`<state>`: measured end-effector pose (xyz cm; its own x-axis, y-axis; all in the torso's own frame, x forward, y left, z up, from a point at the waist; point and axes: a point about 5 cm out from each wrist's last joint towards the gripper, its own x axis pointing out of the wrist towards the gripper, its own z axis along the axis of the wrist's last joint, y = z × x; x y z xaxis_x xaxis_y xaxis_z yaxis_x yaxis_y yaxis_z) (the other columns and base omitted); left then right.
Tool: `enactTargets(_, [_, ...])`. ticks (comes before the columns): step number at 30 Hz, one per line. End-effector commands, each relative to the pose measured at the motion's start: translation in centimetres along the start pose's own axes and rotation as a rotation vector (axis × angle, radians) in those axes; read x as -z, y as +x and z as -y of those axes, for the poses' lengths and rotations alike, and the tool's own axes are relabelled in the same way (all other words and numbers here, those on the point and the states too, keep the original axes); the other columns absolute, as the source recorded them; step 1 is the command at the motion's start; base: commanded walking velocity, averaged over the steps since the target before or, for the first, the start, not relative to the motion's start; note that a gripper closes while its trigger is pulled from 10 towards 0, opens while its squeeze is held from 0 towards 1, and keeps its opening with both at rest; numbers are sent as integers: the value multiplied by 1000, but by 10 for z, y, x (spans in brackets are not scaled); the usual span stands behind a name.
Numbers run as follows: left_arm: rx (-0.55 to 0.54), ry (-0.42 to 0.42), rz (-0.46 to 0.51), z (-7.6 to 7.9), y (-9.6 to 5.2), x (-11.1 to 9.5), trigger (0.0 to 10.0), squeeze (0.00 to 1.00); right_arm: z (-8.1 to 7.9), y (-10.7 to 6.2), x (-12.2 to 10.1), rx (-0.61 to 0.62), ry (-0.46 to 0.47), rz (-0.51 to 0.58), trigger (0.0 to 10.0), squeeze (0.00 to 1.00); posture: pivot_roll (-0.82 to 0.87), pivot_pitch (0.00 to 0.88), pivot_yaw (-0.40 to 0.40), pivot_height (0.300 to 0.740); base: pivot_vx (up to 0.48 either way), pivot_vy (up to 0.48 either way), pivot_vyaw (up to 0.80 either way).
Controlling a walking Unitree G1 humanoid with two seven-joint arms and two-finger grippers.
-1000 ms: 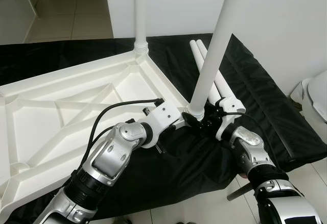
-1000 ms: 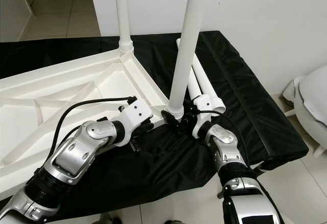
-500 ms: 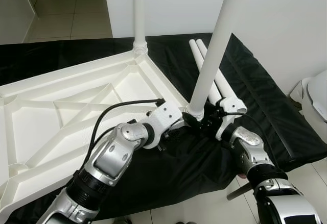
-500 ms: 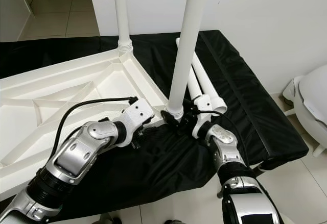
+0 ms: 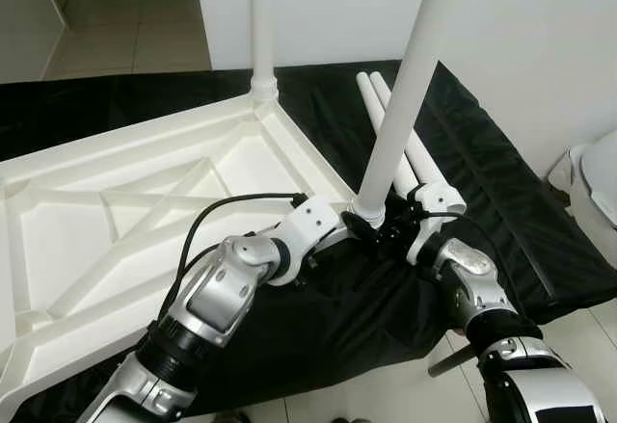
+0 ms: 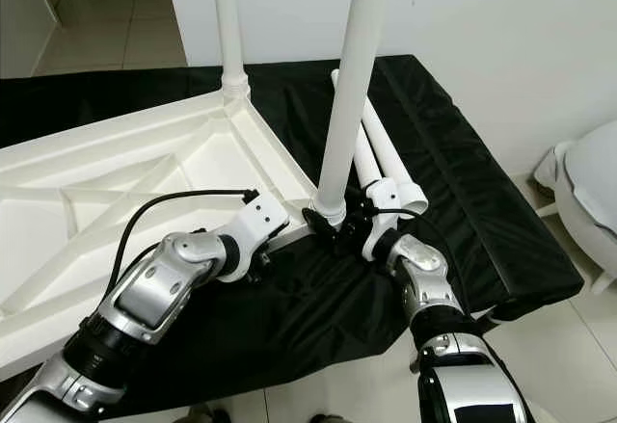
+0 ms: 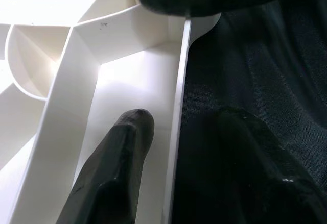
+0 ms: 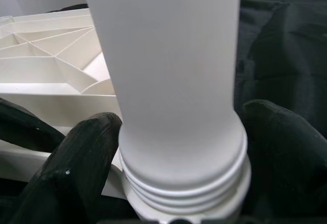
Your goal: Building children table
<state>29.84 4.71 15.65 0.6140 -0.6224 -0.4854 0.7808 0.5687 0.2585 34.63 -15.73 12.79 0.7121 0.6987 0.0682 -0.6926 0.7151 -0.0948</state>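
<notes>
**Second leg at its socket, two legs still loose**

Since a second ago my left arm has moved down slightly over the tabletop edge; the near leg has hardly moved. My left end effector (image 7: 176,147) straddles the rim of the upturned white tabletop (image 5: 116,211), one finger inside the wall and one outside on the black cloth (image 5: 366,307); I cannot tell whether it pinches. My right end effector (image 8: 179,147) is clamped on the near leg (image 5: 400,95) just above its threaded collar, at the corner socket. Far leg (image 5: 260,18) stands upright in its corner, apparently seated. Two spare legs (image 5: 410,158) lie side by side beyond. Estimate: one leg done, second being fitted, two left.
</notes>
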Motion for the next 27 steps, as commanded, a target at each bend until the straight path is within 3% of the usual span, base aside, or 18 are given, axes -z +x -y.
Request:
enactTargets(1, [-84, -13, -35, -3, 3, 6, 10000, 0, 0, 2, -2, -8, -1, 6, 10000, 0, -7, 107, 20, 740, 0, 0, 0])
enactTargets(5, [-80, -14, -16, -3, 3, 4, 10000, 0, 0, 2, -2, -8, -1, 7, 10000, 0, -8, 107, 20, 740, 0, 0, 0])
enactTargets(6, [-90, -27, 4, -5, 1, 2, 0, 0, 0, 2, -3, -7, 0, 7, 10000, 0, -8, 106, 21, 740, 0, 0, 0])
enactTargets(23, [-52, -11, 5, -2, -2, 1, 118, 0, 3, 5, -7, 10, 4, 21, 10000, 0, -3, 99, 12, 740, 0, 0, 0])
enactTargets(24, [-54, -12, 2, -2, -2, 1, 1882, 0, 4, 6, -8, 11, 5, 22, 10000, 0, -3, 99, 12, 740, 0, 0, 0])
enactTargets(25, [-43, 4, 3, -1, -2, 1, 10000, 0, 4, 6, -8, 12, 3, 22, 10000, 0, -3, 97, 12, 740, 0, 0, 0])
enactTargets(27, [-33, 16, 7, -1, -2, 0, 10000, 0, 4, 6, -8, 13, 3, 21, 10000, 0, -3, 97, 12, 740, 0, 0, 0])
